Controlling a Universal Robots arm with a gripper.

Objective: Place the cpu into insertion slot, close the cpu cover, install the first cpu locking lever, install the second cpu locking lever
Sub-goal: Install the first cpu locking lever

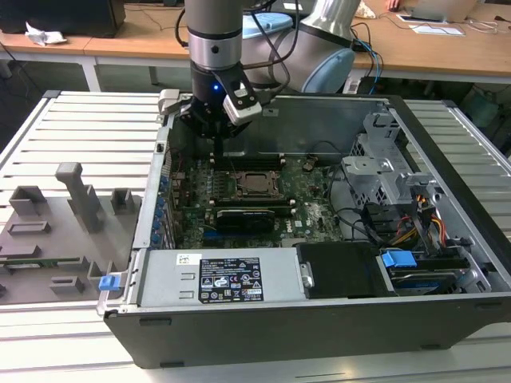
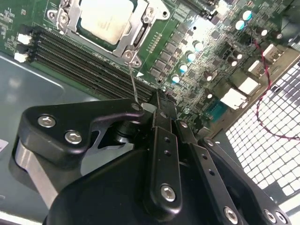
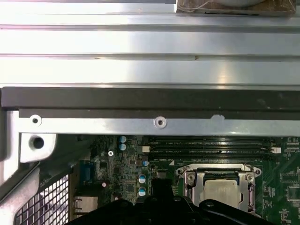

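The cpu (image 1: 257, 183) lies in the insertion slot on the green board, its silver-grey top showing in both wrist views (image 2: 105, 18) (image 3: 222, 193). The cpu cover (image 2: 140, 33) (image 3: 189, 180) lies flat around it as a silver frame. A thin wire locking lever (image 2: 132, 79) rises from the socket's corner up to my fingertips. My gripper (image 1: 217, 154) (image 2: 157, 99) hangs just behind the socket in the exterior view, its black fingers shut together beside the lever's end. I cannot tell whether they touch it. The gripper's dark tip (image 3: 159, 185) also sits near the socket.
Long black memory slots (image 2: 79, 58) (image 3: 211, 145) run beside the socket. A black card (image 1: 247, 215), a power supply (image 1: 227, 279), a drive cage (image 1: 383, 171) and cables (image 1: 423, 223) crowd the case. The case wall (image 3: 150, 101) is close. A grey fixture tray (image 1: 64, 231) lies outside.
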